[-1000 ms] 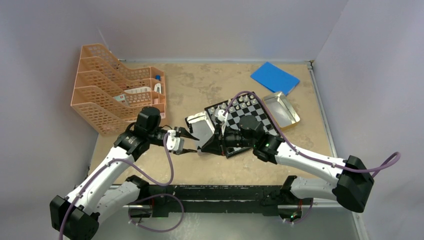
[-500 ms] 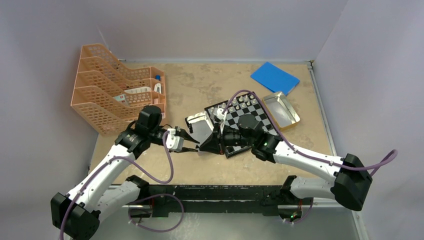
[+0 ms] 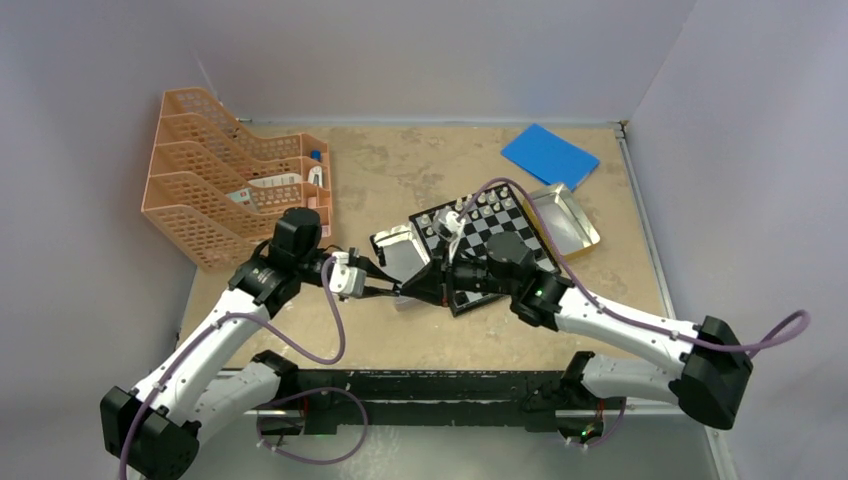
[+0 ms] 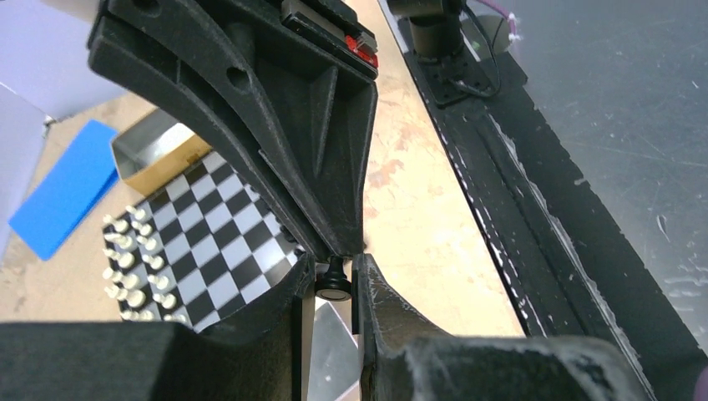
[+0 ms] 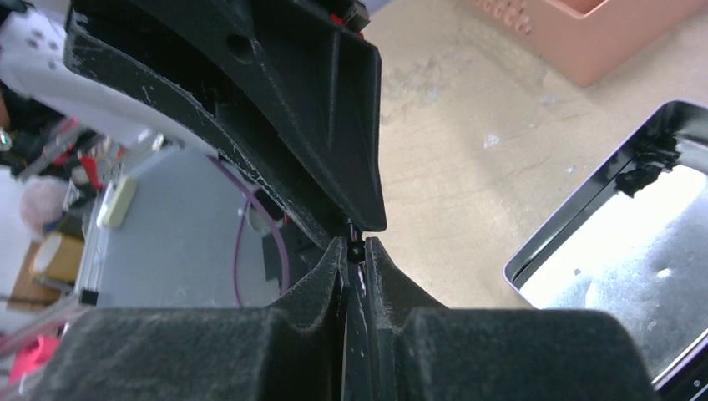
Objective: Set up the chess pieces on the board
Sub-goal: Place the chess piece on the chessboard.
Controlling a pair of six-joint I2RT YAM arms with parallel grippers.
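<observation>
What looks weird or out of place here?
The left gripper and right gripper both seem to pinch one tiny black chess piece, tip to tip, beside the board instead of on it.

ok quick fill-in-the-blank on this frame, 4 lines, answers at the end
1. The left gripper and right gripper both pinch one ____ chess piece tip to tip.
2. The pieces lined up along one edge of the board are ____.
3. The flat pad beyond the board is ____.
4. The orange rack stands on the robot's ____ side of the table.

Answers: black; white; blue; left
</observation>
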